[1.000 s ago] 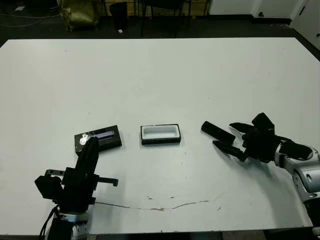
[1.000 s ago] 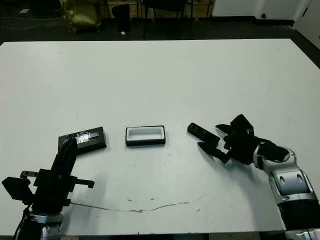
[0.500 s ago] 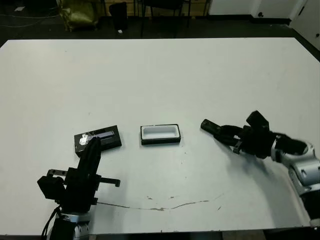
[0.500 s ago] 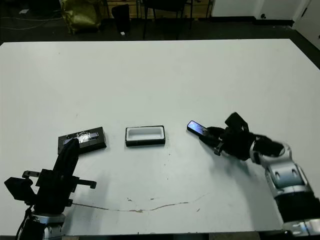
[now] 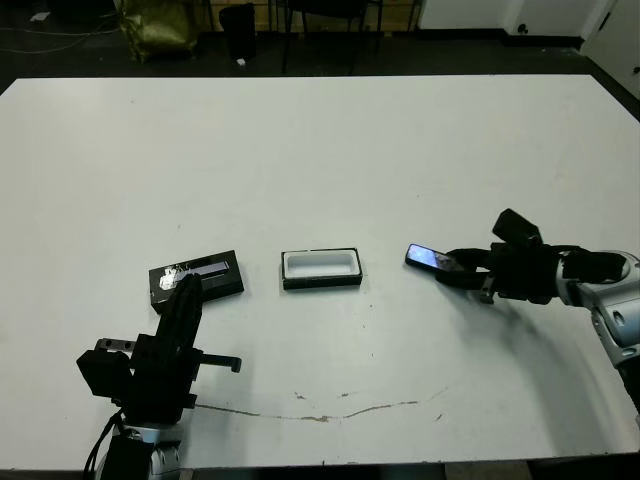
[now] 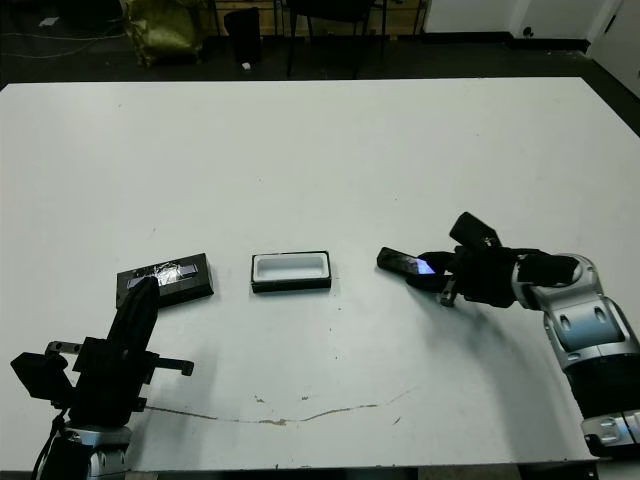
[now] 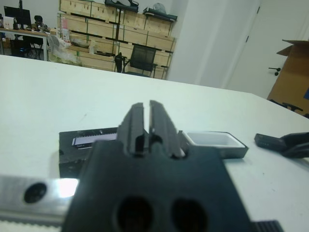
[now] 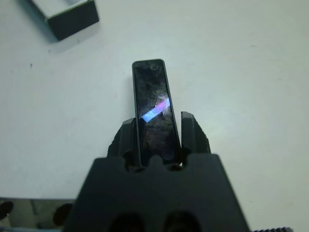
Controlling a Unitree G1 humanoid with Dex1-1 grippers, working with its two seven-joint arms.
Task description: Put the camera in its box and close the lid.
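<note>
The camera [image 5: 426, 258], a slim black bar with a bluish glint, lies low over the table right of the box [image 5: 320, 268]. My right gripper [image 5: 457, 267] is shut on its near end, and the free end points toward the box. The right wrist view shows the camera [image 8: 153, 104] clamped between both fingers [image 8: 190, 129], with a corner of the box [image 8: 72, 17] beyond. The box is open, white-lined and empty. The lid [image 5: 197, 275], black with a pale stripe, lies flat left of the box. My left gripper [image 5: 186, 284] is shut, empty, just in front of the lid [image 7: 82, 141].
A thin brown mark [image 5: 330, 413] runs across the white table [image 5: 320, 150] near its front edge. Beyond the far edge stand chairs and a yellow bag [image 5: 158, 25] on a dark floor.
My right gripper was open beside the camera; it has turned, slid around the camera's near end and shut on it. The left arm has barely moved.
</note>
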